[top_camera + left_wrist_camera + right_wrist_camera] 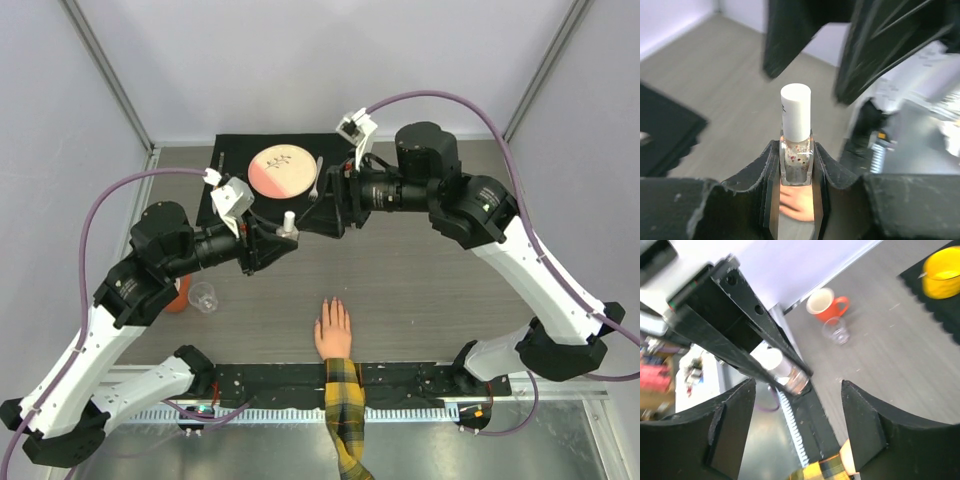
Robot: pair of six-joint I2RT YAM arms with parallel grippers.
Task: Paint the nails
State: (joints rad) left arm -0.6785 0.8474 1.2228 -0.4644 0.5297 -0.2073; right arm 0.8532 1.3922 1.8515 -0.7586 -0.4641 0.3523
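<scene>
A flesh-coloured hand [333,332] in a yellow-and-black plaid sleeve [344,410] lies flat near the table's front edge. Its nails [331,304] point toward the back of the table and are very small in the top view. My left gripper [283,238] is shut on a small clear bottle [796,159] with a white cap [795,111], held upright above the table. The hand [797,203] shows below, between the fingers. My right gripper [797,410] stands open just past the cap [771,361]. Its blurred fingers [790,35] hang on either side above the cap, not touching it.
A black mat [228,192] at the back holds a pink plate [283,170] and a white fork [318,178]. An orange mug [177,298] and a clear glass [203,297] stand at the left. A yellow bowl [942,271] shows on a mat.
</scene>
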